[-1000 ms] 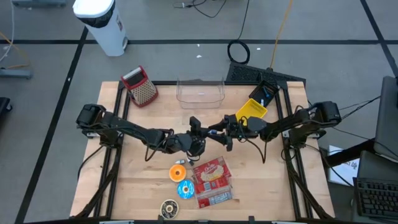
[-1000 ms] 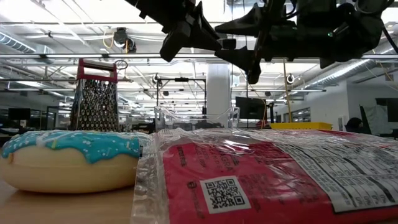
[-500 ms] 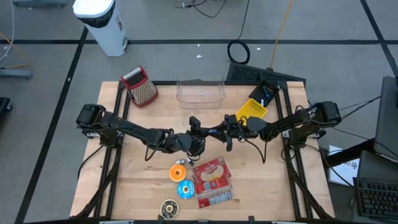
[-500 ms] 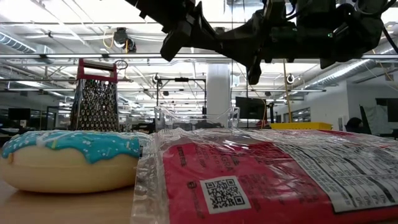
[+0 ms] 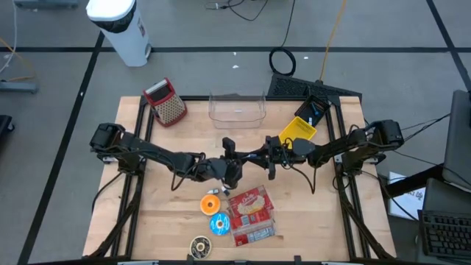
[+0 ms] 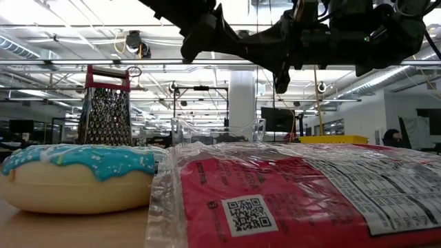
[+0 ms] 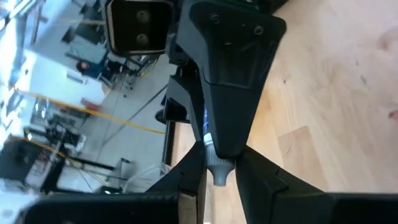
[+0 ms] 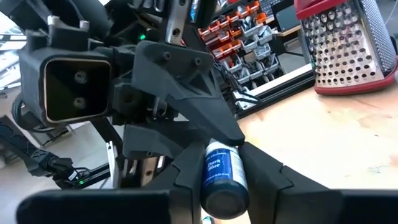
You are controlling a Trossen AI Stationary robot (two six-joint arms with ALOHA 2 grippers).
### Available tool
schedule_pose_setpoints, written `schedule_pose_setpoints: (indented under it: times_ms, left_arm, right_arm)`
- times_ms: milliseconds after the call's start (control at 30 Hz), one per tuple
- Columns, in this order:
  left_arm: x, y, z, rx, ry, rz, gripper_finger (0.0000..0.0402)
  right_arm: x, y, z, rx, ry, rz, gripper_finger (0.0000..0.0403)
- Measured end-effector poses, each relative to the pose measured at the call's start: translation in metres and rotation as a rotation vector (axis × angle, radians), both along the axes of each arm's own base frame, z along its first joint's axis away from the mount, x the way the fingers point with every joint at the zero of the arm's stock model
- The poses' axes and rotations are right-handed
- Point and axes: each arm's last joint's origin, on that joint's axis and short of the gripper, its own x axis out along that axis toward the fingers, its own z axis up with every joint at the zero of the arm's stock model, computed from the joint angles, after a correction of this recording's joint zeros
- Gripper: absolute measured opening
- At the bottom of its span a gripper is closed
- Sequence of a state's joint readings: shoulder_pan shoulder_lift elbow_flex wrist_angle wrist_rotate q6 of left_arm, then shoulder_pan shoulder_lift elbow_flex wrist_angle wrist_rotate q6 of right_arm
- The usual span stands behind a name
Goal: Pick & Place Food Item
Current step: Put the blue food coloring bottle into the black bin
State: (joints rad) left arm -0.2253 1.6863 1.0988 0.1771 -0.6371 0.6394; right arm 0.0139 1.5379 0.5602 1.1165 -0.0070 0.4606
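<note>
While both arms meet in the air over the middle of the tabletop (image 5: 158,221), we hold one small blue bottle (image 8: 224,177) between us. Our left pincer (image 7: 219,163) is closed on its grey cap end. Our right pincer (image 8: 225,163) has its fingers squeezed on the blue body. It looks like a hand-over halfway done: one pincer must let go. The clear bin (image 5: 237,107) at the back has nothing in it yet. The donut (image 6: 76,176), the red packet (image 6: 310,203) and the grater (image 5: 166,101) wait on the tabletop.
</note>
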Motion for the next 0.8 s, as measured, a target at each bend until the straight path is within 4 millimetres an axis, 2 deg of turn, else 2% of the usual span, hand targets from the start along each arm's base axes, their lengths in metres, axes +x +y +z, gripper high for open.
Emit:
schedule_pose_setpoints:
  times_ms: [167,533,667,800]
  left_arm:
    - [-0.002,-0.008,0.001,-0.054,-0.039,0.019,0.0093]
    - [-0.002,-0.019,0.007,-0.097,-0.130,0.044,0.0236]
    - [-0.003,-0.024,0.012,-0.174,-0.207,0.051,0.0259]
    - [-0.011,-0.021,0.021,-0.235,-0.187,0.031,0.0262]
  right_arm:
    - [0.000,0.000,0.001,-0.013,-0.005,0.009,0.0065]
    - [0.000,0.000,0.001,-0.031,-0.007,-0.007,0.0064]
    - [-0.003,-0.001,0.006,-0.060,0.003,-0.011,0.0069]
    - [-0.010,-0.005,0.013,-0.100,0.058,-0.022,0.0065]
